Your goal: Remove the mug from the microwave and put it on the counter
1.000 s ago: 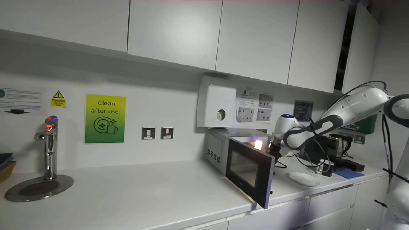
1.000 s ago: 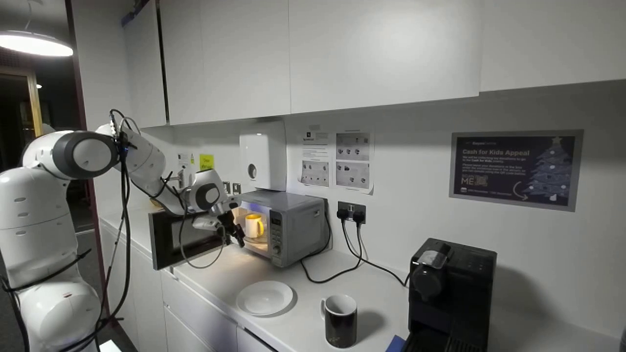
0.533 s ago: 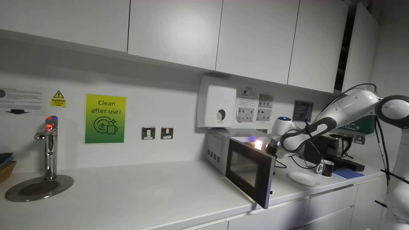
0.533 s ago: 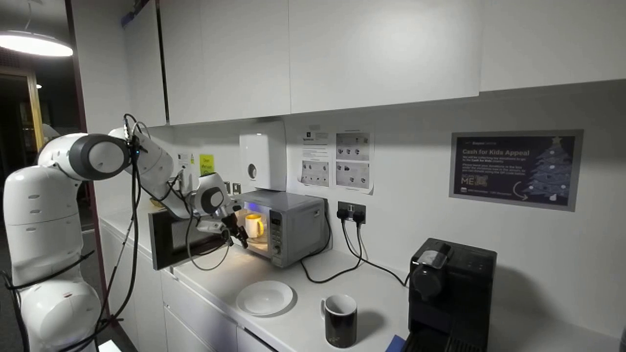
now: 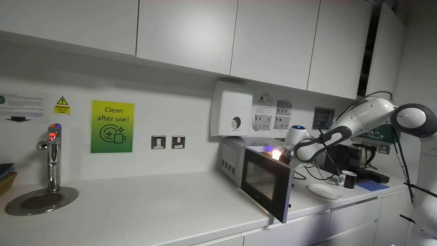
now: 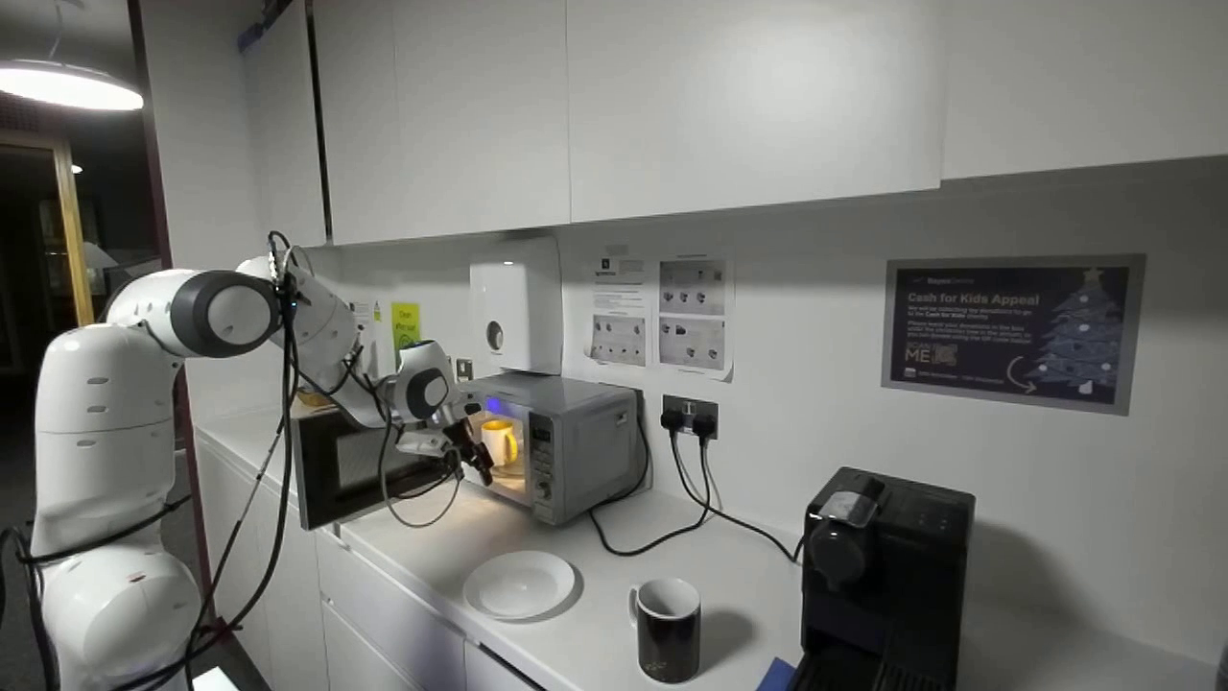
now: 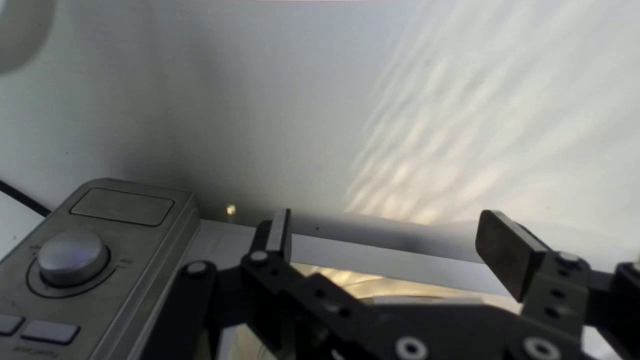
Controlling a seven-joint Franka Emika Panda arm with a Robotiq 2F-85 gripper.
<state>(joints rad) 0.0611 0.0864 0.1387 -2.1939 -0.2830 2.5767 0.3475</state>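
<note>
The mug (image 6: 493, 445), pale with a yellow inside and handle, stands upright in the lit microwave (image 6: 595, 456). Its handle points to the right in that exterior view. The microwave also shows in an exterior view (image 5: 233, 155), its door wide open. My gripper (image 6: 487, 472) is just in front of the opening, low and close to the mug, apart from it as far as I can see. In the wrist view my gripper (image 7: 385, 220) is open with nothing between its fingers. The mug cannot be made out there. The white counter (image 5: 153, 205) runs below the microwave.
The open door (image 5: 268, 184) juts over the counter's front edge beside my arm. A white plate (image 6: 520, 585), a black mug (image 6: 669, 638) and a coffee machine (image 6: 887, 576) stand on the counter. The control panel (image 7: 120, 260) shows upside down beside my gripper. A towel dispenser (image 6: 518, 302) hangs above.
My gripper has moved slightly along the front of the microwave opening, to the right in one view, leftward in another. The arm has followed it. The mug and door have not moved.
</note>
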